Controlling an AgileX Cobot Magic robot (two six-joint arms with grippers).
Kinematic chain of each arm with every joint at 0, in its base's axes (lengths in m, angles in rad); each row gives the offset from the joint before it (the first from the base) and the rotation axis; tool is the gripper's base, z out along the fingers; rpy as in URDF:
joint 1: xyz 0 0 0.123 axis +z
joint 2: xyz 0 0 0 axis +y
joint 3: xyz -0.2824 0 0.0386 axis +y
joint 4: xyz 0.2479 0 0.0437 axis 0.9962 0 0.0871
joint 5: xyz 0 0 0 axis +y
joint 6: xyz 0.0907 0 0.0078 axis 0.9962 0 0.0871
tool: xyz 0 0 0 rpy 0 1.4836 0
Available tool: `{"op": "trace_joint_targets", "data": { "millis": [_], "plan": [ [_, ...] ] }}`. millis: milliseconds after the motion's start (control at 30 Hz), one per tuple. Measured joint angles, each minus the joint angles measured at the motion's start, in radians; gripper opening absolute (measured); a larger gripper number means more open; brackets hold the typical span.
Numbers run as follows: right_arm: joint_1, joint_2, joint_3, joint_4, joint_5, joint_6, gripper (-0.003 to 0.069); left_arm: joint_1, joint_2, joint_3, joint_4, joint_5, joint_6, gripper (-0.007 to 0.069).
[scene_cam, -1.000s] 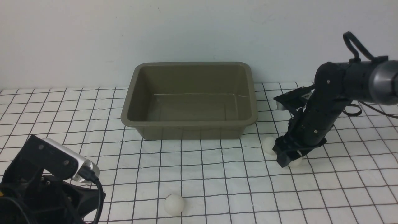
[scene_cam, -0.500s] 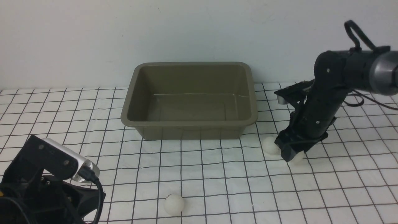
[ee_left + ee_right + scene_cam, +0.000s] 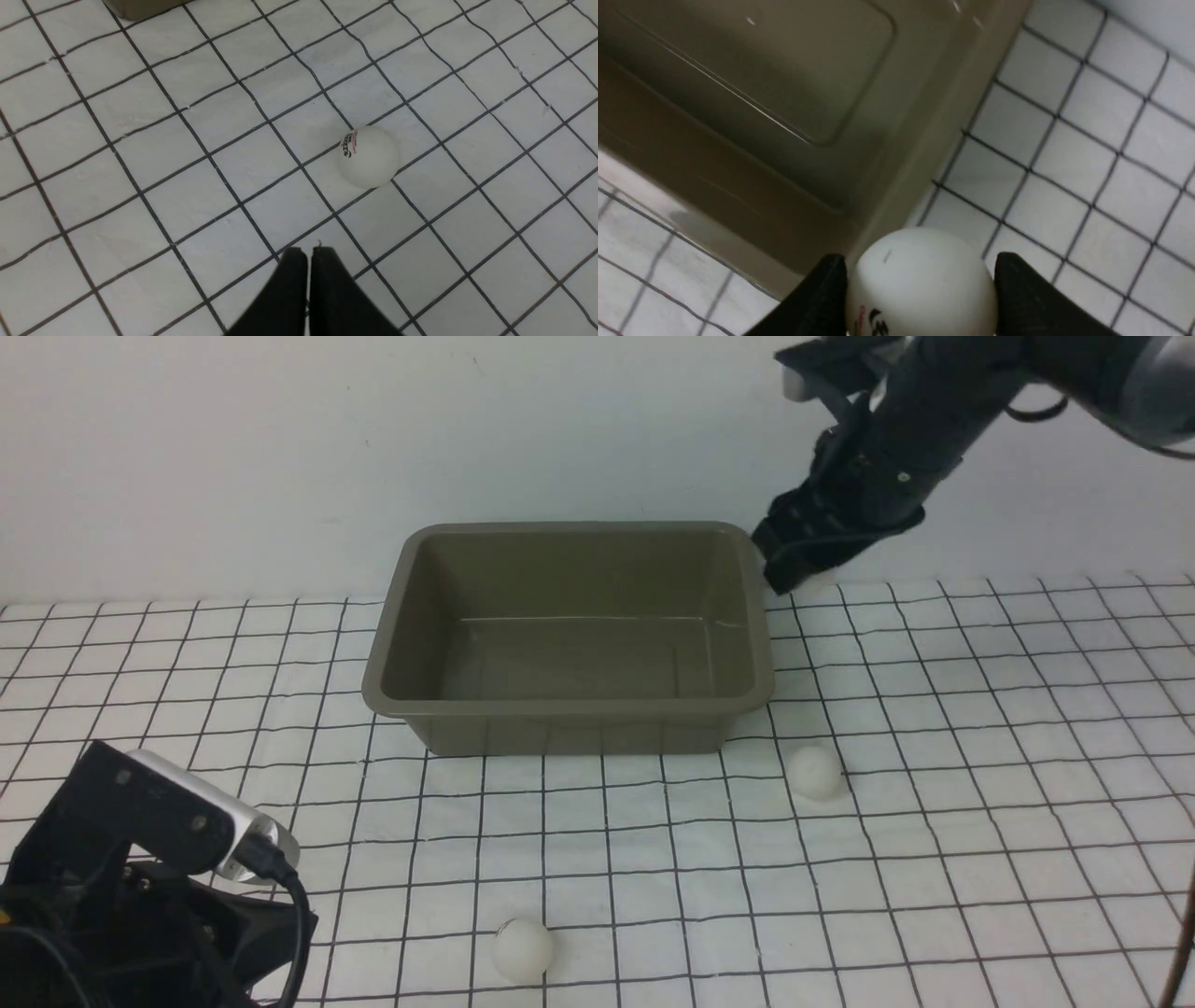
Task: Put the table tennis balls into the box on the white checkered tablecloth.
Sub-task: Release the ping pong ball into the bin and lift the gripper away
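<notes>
While two of the table tennis balls lie on the white checkered tablecloth [image 3: 980, 728], the held ball [image 3: 920, 284] is clamped between the two black fingers of the right gripper [image 3: 920, 268], whose jaws are parted only to the ball's own width. Dark and red print is seen low on this ball. It is carried in the air at the far right corner of the box [image 3: 569, 714]. In the right wrist view it is set over the outer edge of the flared rim and the cloth squares just beside it, not over the basin. All three balls are thus found outside the box.

The second ball [image 3: 815, 773] is seen on the cloth near the box's near right corner, apart from its wall. The third ball [image 3: 522, 948] is placed well in front of the box, slightly left of its middle. Small dark and red print is shown on it in the left wrist view.

The left gripper [image 3: 308, 254] is pressed fully together, with nothing held between its fingers. It is pointed over the cloth, apart from the third ball. The cloth is not touched.

The left arm [image 3: 140, 896] is kept low at the near left corner of the front view.
</notes>
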Motion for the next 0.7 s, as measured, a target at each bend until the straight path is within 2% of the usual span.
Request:
{"op": "trace_joint_targets", "data": {
  "millis": [233, 367, 567, 700],
  "plan": [
    [0.148, 0.144, -0.115, -0.103, 0.007, 0.008, 0.0364, 0.000, 0.000, 0.000, 0.000, 0.000, 0.000, -0.0003],
    [0.152, 0.201, -0.118, -0.111, 0.011, 0.010, 0.0365, 0.000, 0.000, 0.000, 0.000, 0.001, 0.000, -0.0003],
    [0.152, 0.202, -0.139, -0.111, 0.012, 0.012, 0.0468, 0.000, 0.000, 0.000, 0.000, 0.001, 0.000, -0.0003],
    [0.152, 0.180, -0.159, -0.111, 0.012, 0.026, 0.0479, 0.000, 0.000, 0.000, 0.001, 0.004, 0.000, -0.0003]
  ]
}}
